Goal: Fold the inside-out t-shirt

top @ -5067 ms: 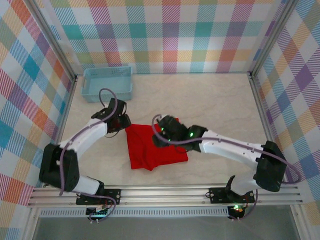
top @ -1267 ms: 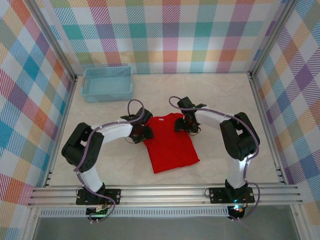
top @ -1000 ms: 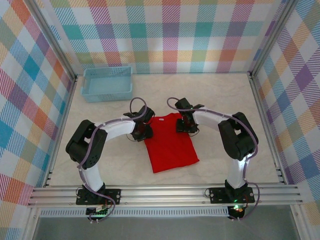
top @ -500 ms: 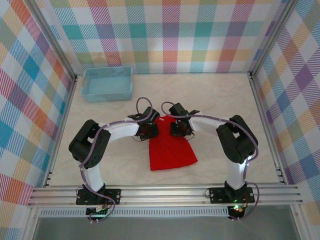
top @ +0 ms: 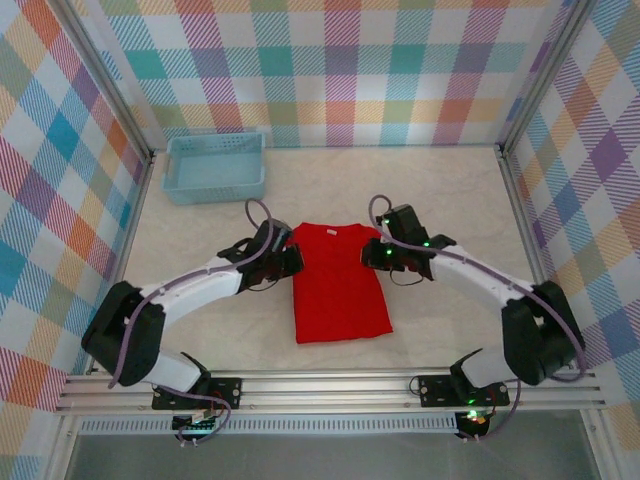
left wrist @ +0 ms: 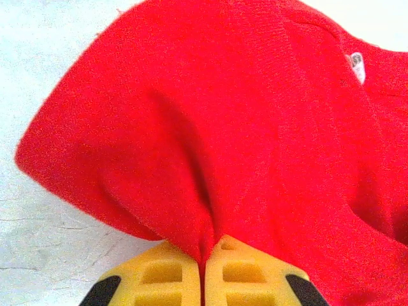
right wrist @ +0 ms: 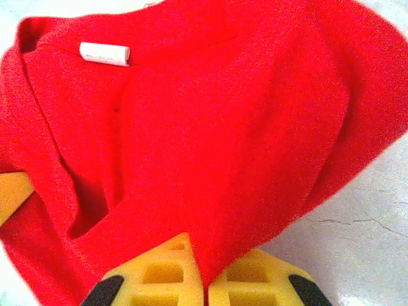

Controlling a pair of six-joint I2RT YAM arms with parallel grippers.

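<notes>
The inside-out t-shirt [top: 337,285] is bright red and lies in the middle of the table, collar end away from the arm bases. My left gripper [top: 291,259] is shut on its upper left edge; red cloth [left wrist: 210,127] is pinched between the yellow fingers [left wrist: 162,277]. On the other side, my right gripper [top: 378,253] is shut on the upper right edge, with cloth [right wrist: 210,127] caught between its yellow fingers [right wrist: 255,280]. A white label [right wrist: 104,53] shows at the collar. The cloth bulges up from both grips.
A light-blue plastic basket [top: 216,166] stands at the back left corner. Checked walls close the table on three sides. Bare pale tabletop [top: 450,190] lies to the right and behind the shirt.
Both grippers have closed on the shirt's upper corners and moved apart. The shirt's top has widened and straightened.
</notes>
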